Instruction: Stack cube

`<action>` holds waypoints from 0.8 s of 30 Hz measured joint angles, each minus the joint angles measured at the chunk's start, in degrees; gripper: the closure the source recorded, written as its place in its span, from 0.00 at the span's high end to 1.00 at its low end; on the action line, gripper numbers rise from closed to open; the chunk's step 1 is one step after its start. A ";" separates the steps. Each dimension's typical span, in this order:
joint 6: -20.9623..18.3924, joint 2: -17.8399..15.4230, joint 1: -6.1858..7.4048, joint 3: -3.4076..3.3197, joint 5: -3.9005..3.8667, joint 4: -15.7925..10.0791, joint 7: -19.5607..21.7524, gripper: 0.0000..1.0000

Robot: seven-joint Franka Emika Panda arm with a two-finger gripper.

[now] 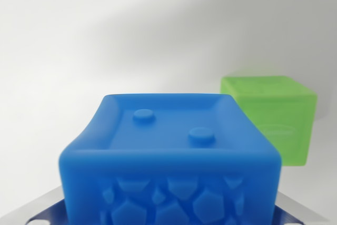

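A soft blue cube (168, 151) fills the lower middle of the wrist view, with two round studs on its recessed top and a raised pebble pattern on its near face. My gripper (168, 215) is shut on it: the metal fingers (45, 210) press against its lower left and lower right sides, and the cube's sides look slightly squeezed in. A translucent green cube (274, 119) rests on the white surface behind it, toward the wrist view's right, partly hidden by the blue cube's corner.
A plain white surface (105, 35) spreads all around, with a soft shadow band across the top.
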 joint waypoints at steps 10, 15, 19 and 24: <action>0.18 -1.00 -1.69 -0.58 0.01 -1.21 -3.14 0.00; 0.31 -1.38 -2.41 -0.83 0.02 -1.74 -4.53 0.00; 0.36 -1.77 -3.07 -1.12 0.03 -2.17 -5.78 0.00; 0.43 -2.09 -3.73 -1.40 0.04 -2.53 -7.09 0.00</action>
